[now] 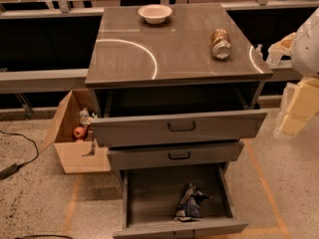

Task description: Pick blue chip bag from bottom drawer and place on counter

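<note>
Trouble is most likely on the way down. The bag lies crumpled on the floor of the bottom drawer, low in the frame, right of centre and close to the drawer's front wall. The gripper hangs at the right edge of the frame, level with the counter and just off its right corner, well apart from the bag. It is spread wide open.

The top drawer is pulled out and the middle drawer juts a little, so both overhang the rear of the bottom drawer. An arm coming straight down from the counter's side could knock the top drawer's front or corner. I think the approach needs to come from the front, lower in the frame.

The bag is thin, creased foil. A shallow pinch could slip off an edge, and a deep push could press it flat against the drawer floor or shove it into the front wall.

A can lies on its side at the counter's right, near the gripper; a careless sweep could roll it off. A bowl sits at the far edge, well clear. The counter's middle and left look free for setting the bag down. An open box stands on the floor at left, out of the way.
</note>
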Robot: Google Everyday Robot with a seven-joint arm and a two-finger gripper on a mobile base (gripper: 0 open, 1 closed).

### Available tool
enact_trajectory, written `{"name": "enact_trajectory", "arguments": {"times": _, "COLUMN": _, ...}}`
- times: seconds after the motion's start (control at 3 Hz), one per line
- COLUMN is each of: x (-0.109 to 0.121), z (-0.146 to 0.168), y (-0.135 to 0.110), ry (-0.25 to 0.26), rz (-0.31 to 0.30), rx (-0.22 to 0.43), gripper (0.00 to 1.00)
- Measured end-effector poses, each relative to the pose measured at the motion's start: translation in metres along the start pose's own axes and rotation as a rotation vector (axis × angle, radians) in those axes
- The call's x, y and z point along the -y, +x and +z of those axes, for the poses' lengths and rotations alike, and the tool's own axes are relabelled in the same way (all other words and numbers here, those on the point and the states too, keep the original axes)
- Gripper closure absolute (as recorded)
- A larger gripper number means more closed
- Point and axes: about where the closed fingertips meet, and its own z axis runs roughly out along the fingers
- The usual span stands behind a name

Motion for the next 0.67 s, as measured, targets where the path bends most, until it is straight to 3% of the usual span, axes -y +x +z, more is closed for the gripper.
{"name": "enact_trajectory", "arguments": {"times": 0.67, "x": -0.012, "z": 0.085, "y": 0.024, "ry": 0.014, "rz": -0.114, "rx": 0.088, "gripper": 0.00}}
